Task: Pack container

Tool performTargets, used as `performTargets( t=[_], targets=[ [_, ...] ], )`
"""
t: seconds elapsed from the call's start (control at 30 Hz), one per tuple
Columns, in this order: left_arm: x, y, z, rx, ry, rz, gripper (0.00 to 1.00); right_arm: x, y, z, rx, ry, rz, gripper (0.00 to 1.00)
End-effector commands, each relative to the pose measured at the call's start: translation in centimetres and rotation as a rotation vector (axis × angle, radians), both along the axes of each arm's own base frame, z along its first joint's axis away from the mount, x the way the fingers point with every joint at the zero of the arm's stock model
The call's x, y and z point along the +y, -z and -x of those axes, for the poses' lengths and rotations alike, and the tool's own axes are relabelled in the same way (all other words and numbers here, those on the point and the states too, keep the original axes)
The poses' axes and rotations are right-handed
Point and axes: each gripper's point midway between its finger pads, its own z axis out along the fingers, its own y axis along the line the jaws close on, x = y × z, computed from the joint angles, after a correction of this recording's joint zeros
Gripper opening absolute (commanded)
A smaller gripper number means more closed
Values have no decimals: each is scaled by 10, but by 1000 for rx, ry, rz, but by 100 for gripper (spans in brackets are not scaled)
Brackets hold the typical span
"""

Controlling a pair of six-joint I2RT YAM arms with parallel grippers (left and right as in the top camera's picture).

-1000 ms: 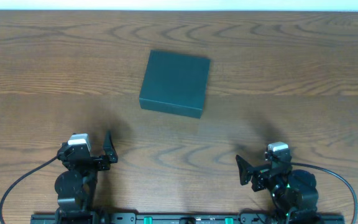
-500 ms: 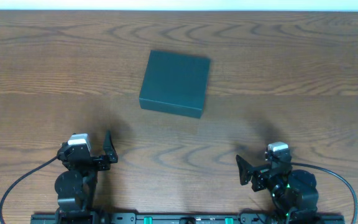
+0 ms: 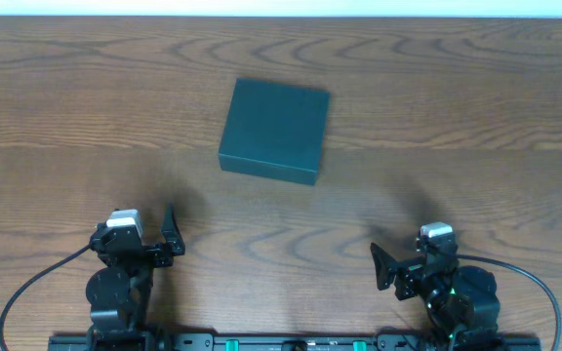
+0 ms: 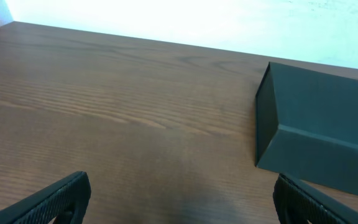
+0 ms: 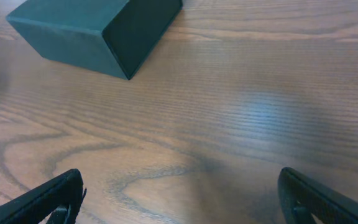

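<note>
The container is a flat dark teal-green box with its plain lid on, lying on the wooden table at the middle, a little toward the back. It also shows at the right in the left wrist view and at the upper left in the right wrist view. My left gripper is open and empty near the front left, well short of the box; its fingers frame bare wood. My right gripper is open and empty near the front right, also apart from the box.
The wooden table stretches to both sides of the box. Its far edge meets a white wall. Black cables run from both grippers, curving outward to the front edge.
</note>
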Motion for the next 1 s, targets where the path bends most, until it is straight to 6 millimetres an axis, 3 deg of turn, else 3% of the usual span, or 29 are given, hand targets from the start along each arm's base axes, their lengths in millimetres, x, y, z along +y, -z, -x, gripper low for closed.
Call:
performTargets(
  t=[0.0, 0.7, 0.8, 0.9, 0.97],
  targets=[
    [1, 13, 0, 29, 2, -16, 95, 0, 0, -1, -12, 1, 7, 99],
    [-1, 12, 0, 25, 7, -9, 95, 2, -5, -2, -12, 18, -43, 99],
    [-21, 10, 0, 19, 92, 123, 95, 3, -14, -7, 35, 132, -260, 99],
    [-63, 6, 9, 64, 277, 409, 95, 13, -17, -4, 204, 270, -623, 99],
    [-80, 3, 15, 98, 346, 537, 95, 16, -13, 0, 260, 291, -679, 99]
  ],
)
